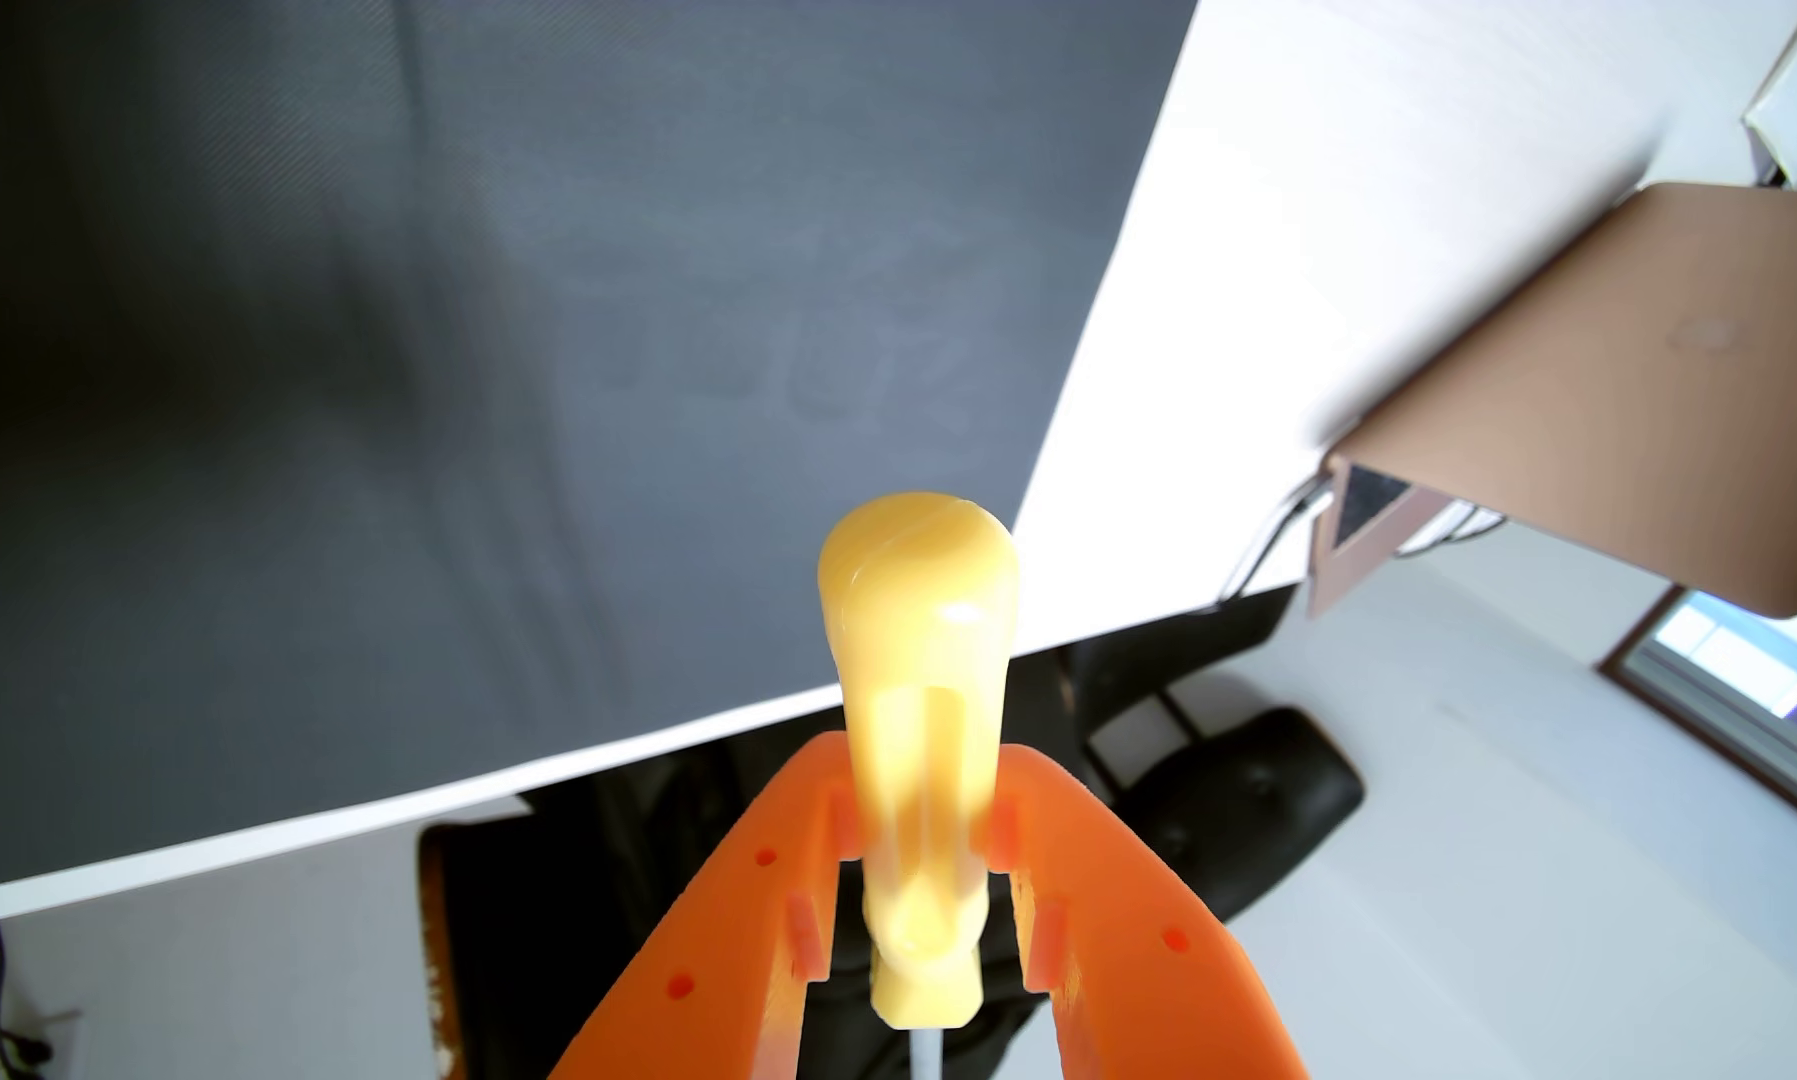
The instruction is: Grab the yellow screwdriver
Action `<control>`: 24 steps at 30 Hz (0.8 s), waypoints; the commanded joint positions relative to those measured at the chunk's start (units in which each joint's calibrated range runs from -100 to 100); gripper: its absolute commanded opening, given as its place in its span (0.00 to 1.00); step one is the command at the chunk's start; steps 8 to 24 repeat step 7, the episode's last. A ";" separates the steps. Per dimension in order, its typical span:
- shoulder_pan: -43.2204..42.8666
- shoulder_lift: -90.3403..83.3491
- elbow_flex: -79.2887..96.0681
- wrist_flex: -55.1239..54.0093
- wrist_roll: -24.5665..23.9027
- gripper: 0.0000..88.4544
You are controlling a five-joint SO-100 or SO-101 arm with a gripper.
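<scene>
Yellow screwdriver (920, 748) handle pinched in my claw (920, 831), orange fingers (769, 914) clamping waist; plastic looks light, stiff, glossy, likely slippery; hold below bulb, not thin shaft

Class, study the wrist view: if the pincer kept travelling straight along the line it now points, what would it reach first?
Probably the dark grey mat on the white table. The pincer, shut on the yellow screwdriver, aims toward it; depth is unclear.
</scene>
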 commanded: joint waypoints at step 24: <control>-0.02 -1.91 -1.01 -0.40 -0.21 0.01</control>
